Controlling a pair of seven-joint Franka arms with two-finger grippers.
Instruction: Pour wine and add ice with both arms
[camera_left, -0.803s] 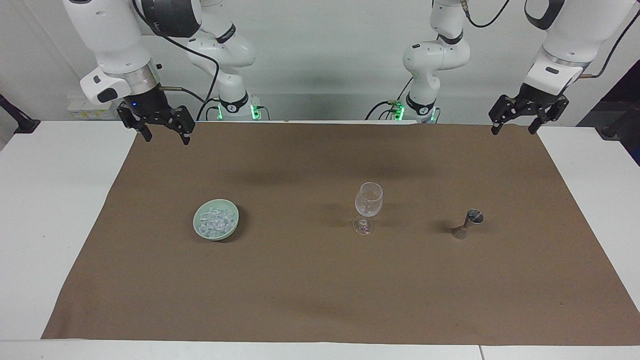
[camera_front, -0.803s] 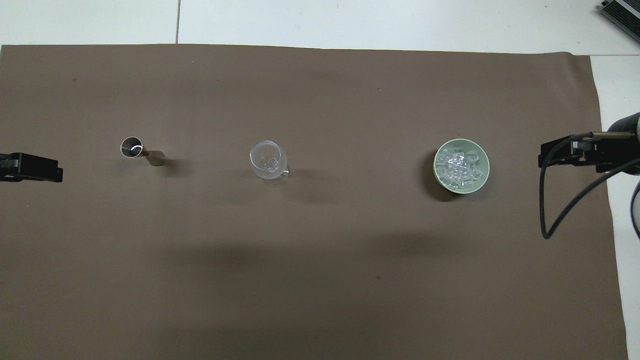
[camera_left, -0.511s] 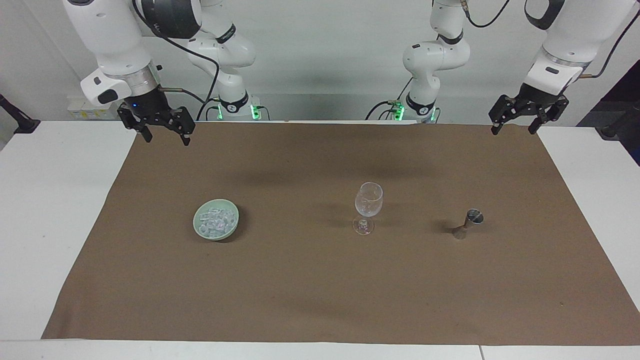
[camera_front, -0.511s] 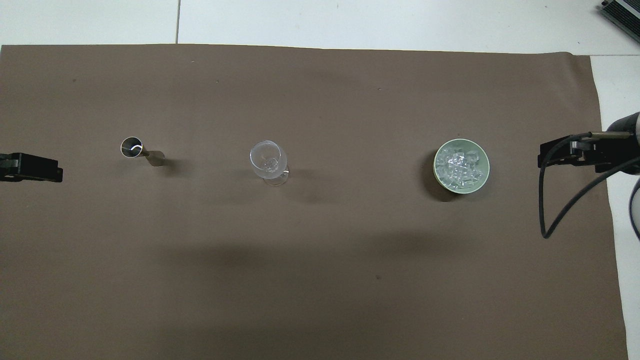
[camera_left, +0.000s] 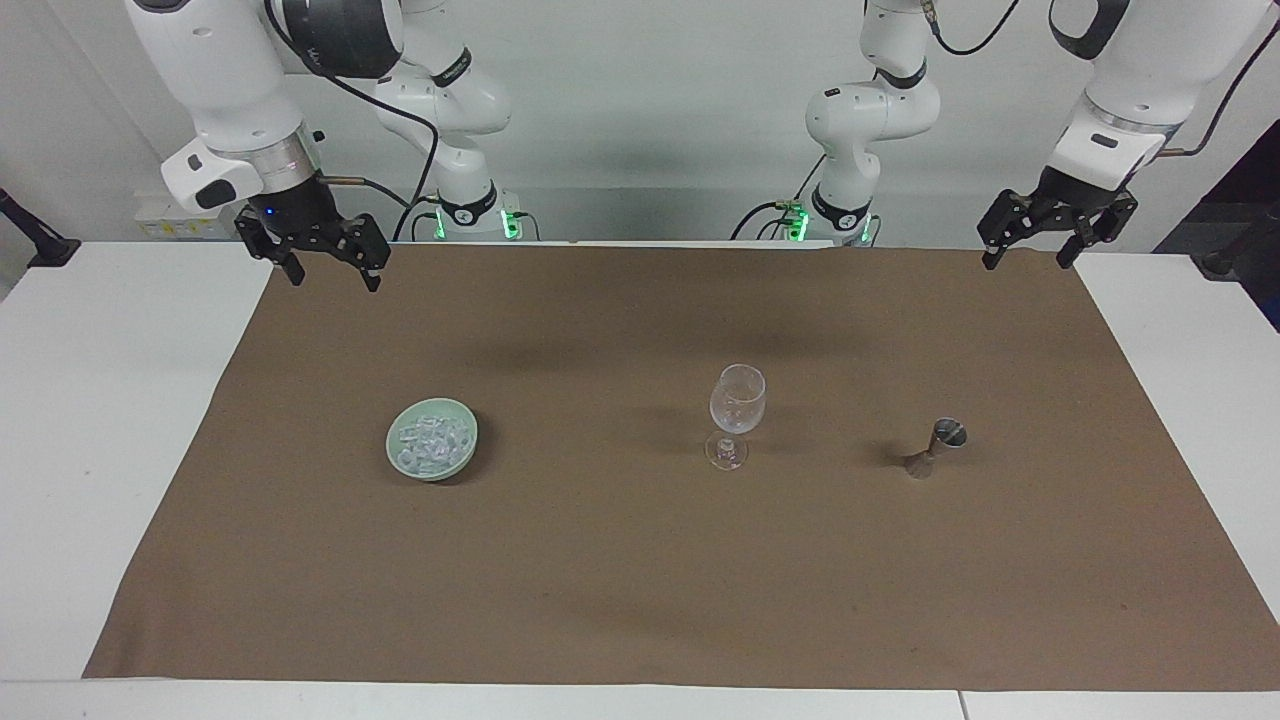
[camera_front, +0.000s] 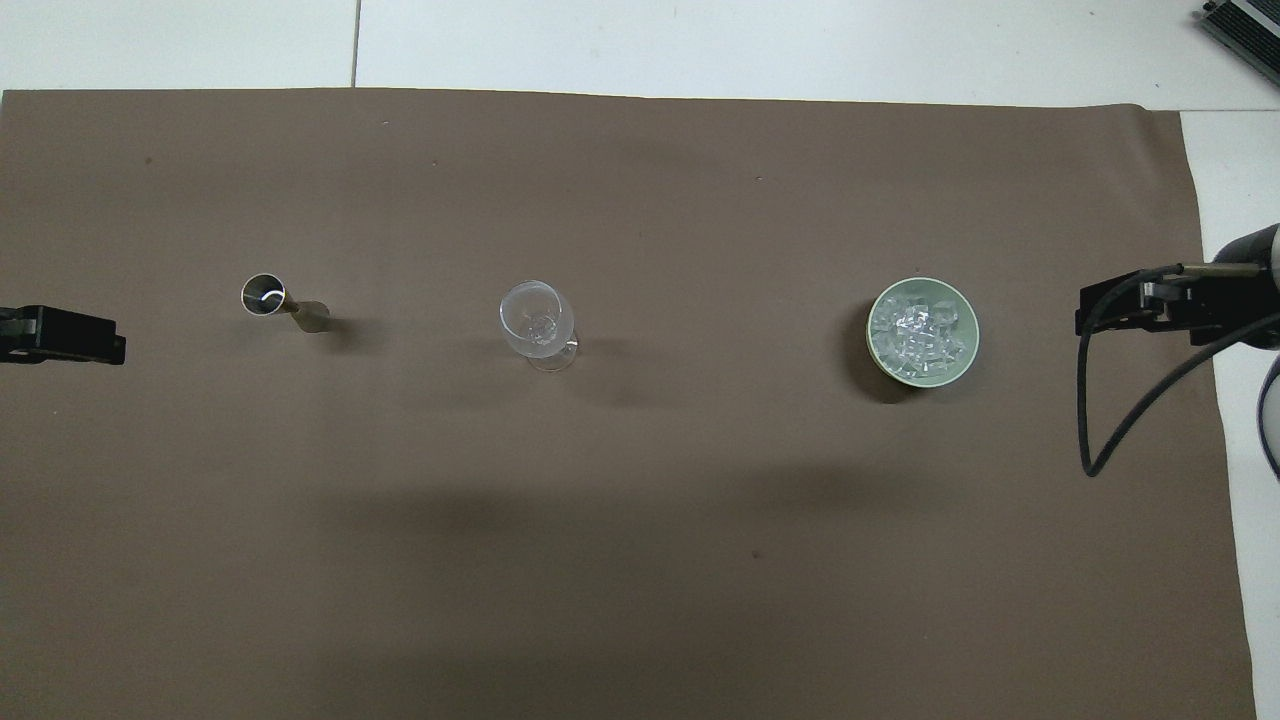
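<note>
Under neither claw, ice (camera_left: 432, 444) lies.

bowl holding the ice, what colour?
Pale green bowl; the ice inside is clear-whitish. Overhead view shows it best.

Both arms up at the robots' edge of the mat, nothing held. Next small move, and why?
Probably bring the left gripper down toward the metal jigger. Both grippers are open and empty; the right gripper hangs over the mat's edge. The wine glass looks empty, and the ice sits untouched in its green bowl.
</note>
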